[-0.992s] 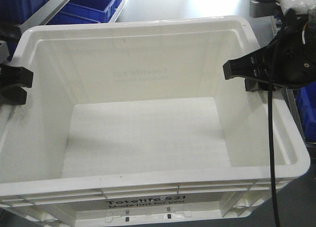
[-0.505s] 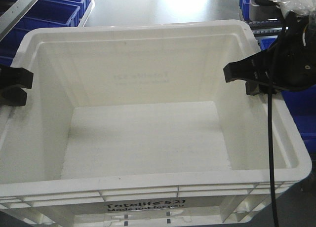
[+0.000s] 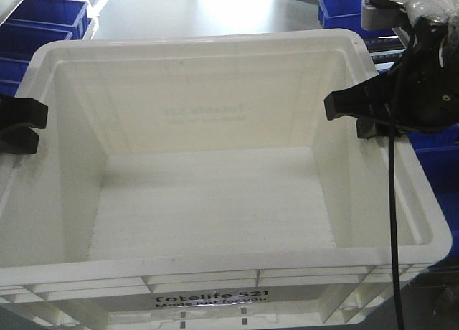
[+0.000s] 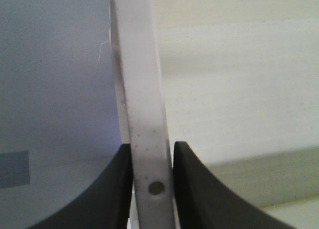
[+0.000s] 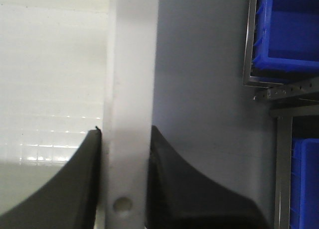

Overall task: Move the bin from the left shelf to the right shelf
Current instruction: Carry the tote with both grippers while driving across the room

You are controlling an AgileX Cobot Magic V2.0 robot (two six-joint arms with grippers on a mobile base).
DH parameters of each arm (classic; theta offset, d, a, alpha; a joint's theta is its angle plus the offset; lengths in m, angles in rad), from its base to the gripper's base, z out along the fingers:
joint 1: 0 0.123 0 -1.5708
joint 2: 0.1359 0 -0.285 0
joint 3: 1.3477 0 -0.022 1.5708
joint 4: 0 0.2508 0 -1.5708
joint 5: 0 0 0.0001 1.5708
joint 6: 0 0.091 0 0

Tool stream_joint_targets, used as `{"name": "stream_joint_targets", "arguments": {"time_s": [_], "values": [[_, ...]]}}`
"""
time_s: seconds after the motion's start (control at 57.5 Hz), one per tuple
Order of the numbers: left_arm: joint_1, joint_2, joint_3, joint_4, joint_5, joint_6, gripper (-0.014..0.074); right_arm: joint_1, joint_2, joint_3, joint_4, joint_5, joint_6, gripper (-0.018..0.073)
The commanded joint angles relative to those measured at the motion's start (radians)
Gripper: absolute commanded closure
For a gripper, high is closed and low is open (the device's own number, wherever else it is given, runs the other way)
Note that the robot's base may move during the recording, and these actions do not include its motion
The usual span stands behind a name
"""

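The empty bin hangs between the two arms in front of the robot, held by its side rims, with its printed face toward the front camera. The left gripper is pinched narrow on the left rim and the right gripper likewise on the right rim; each pair of fingers touches its rim on both sides. Judged from this, pickup is complete and the bin is in transit. Setting it on the right shelf and releasing it are left. No support shows under the bin: both wrist views show grey floor right beside its wall. Blue bins stand on racks at both sides, and a metal shelf frame stands near the right arm.
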Motion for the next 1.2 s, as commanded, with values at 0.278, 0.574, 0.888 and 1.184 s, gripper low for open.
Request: {"name": "stream_joint_targets", "arguments": {"time_s": [0.278, 0.574, 0.888, 1.184], "values": [[-0.005, -0.029, -0.044, 0.009, -0.092, 0.023, 0.0603, -0.001, -0.039, -0.044, -0.060, -0.065, -0.022, 0.0559], [-0.005, -0.029, -0.044, 0.009, -0.093, 0.023, 0.0603, -0.001, -0.039, -0.044, -0.060, -0.062, -0.022, 0.0559], [-0.005, -0.029, -0.044, 0.009, -0.093, 0.023, 0.0603, -0.001, -0.039, -0.044, -0.060, -0.062, -0.022, 0.0559], [-0.005, -0.029, -0.044, 0.009, -0.093, 0.023, 0.0603, -0.001, -0.039, -0.044, -0.061, -0.062, -0.022, 0.0559]]}}
